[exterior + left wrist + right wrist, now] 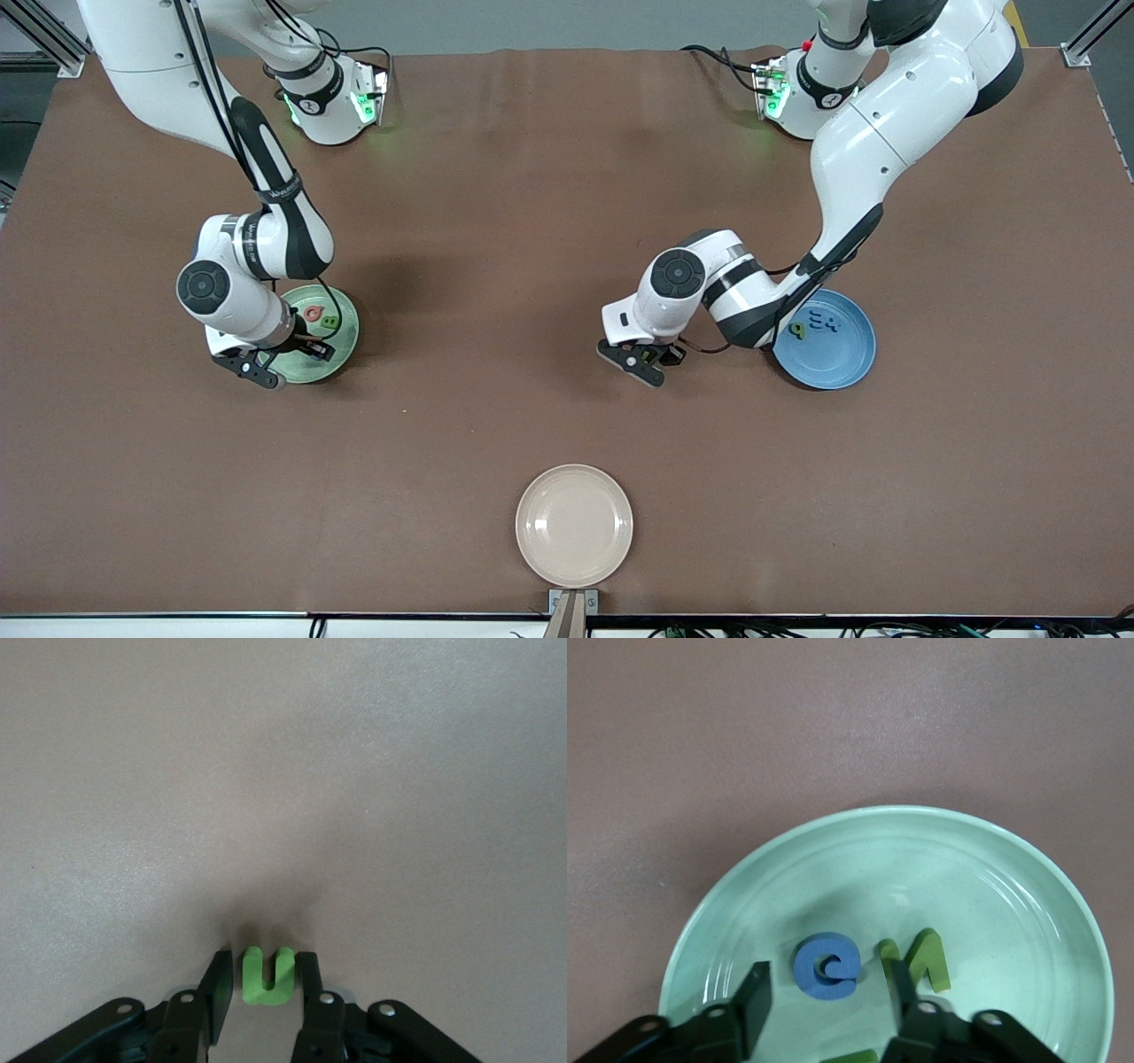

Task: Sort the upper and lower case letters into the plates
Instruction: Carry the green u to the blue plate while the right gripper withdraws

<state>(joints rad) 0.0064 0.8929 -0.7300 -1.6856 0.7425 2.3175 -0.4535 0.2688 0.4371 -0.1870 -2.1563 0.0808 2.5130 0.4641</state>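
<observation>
Left gripper (257, 988) closing on the green U (266, 977)
U sits between its fingers, prongs pointing away; right gripper (824, 997) open over the mint plate (1028, 904), blue letter (826, 966) beneath.

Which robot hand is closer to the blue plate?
The left hand. It is over the bare table beside the blue plate, around a green letter. The right hand is over the green plate, toward the other end.

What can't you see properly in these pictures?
- Front view: the letters in the blue plate are too small to read.
- Front view: the right arm covers part of the green plate.
- Right wrist view: the right tool hides a green letter, also cut by the edge.
</observation>
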